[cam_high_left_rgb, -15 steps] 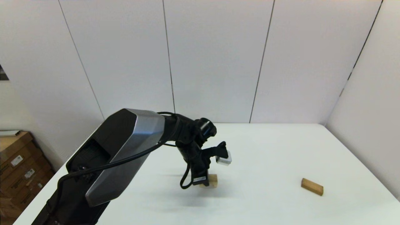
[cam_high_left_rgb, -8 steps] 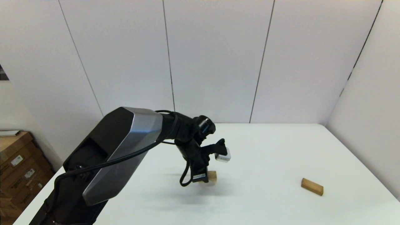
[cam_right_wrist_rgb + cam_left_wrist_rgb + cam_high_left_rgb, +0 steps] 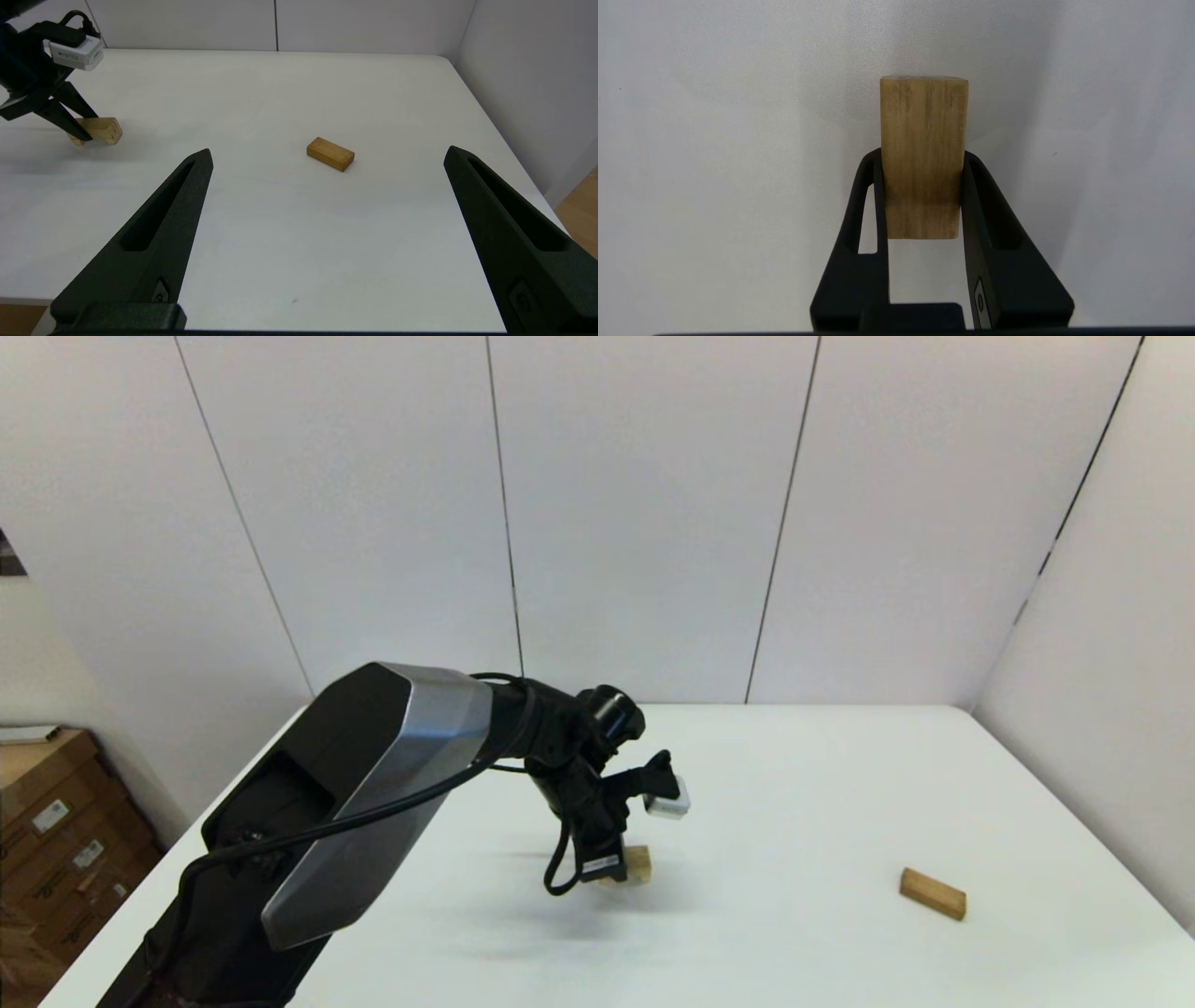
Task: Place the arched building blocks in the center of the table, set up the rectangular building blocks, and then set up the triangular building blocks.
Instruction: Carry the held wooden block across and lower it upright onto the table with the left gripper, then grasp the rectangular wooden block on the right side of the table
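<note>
My left gripper (image 3: 613, 870) is shut on the arched building block (image 3: 639, 863), a light-wood block near the middle of the table (image 3: 803, 775). In the left wrist view the fingers (image 3: 971, 186) clamp the block's (image 3: 923, 140) long sides; its cut-out does not show. From the right wrist view the block (image 3: 99, 130) sits at or just above the tabletop, and I cannot tell which. The rectangular building block (image 3: 932, 893) lies flat at the right, also seen as (image 3: 330, 153). My right gripper (image 3: 327, 153) is open, back from it and holding nothing. The triangular building block is out of view.
Pale wall panels close off the table's far and right sides. Cardboard boxes (image 3: 56, 840) stand on the floor past the table's left edge. The table's right edge (image 3: 509, 149) drops to a wooden floor.
The left gripper with the block has barely moved. The rectangular block has not moved.
</note>
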Controlling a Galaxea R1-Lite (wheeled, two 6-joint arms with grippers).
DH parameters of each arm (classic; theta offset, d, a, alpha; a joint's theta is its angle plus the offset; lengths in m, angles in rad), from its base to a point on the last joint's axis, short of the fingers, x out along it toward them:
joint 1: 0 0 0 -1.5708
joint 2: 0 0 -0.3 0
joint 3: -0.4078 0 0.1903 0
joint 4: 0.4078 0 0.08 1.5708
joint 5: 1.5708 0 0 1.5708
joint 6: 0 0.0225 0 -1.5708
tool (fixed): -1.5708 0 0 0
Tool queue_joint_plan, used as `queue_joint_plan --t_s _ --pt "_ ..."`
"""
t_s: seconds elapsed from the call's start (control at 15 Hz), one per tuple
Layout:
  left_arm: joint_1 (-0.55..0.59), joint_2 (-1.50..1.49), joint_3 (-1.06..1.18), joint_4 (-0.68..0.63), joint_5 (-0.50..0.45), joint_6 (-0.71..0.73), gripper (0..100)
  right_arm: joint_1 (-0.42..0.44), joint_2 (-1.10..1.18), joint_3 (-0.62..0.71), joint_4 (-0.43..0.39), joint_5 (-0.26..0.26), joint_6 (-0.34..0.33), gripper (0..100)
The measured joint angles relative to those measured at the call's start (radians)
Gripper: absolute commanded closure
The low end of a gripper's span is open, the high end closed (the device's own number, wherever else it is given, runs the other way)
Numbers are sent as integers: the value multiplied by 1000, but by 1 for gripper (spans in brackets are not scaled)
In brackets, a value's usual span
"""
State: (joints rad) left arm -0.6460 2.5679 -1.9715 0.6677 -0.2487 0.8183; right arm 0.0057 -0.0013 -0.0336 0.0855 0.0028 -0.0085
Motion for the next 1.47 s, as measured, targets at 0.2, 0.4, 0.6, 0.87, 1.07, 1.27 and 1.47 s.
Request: queue_joint_plan --t_s 0.2,0.4,0.6,0.87,1.07,1.27,1.47 --pt "-1 3 0 -1 -2 1 100 0 0 0 0 0 0 0" --pt "-1 6 0 1 -3 2 100 0 0 0 0 0 -1 0" --pt "-1 6 1 3 -3 3 0 0 0 0 0 0 0 0" --pt "-1 9 5 4 -5 4 0 0 0 0 0 0 0 0" --pt "0 3 3 -1 -6 3 0 0 0 0 0 0 0 0" --pt "0 -55 1 3 -6 -4 0 0 0 0 0 0 0 0" --pt "14 -172 0 23 -7 -41 0 0 0 0 0 0 0 0"
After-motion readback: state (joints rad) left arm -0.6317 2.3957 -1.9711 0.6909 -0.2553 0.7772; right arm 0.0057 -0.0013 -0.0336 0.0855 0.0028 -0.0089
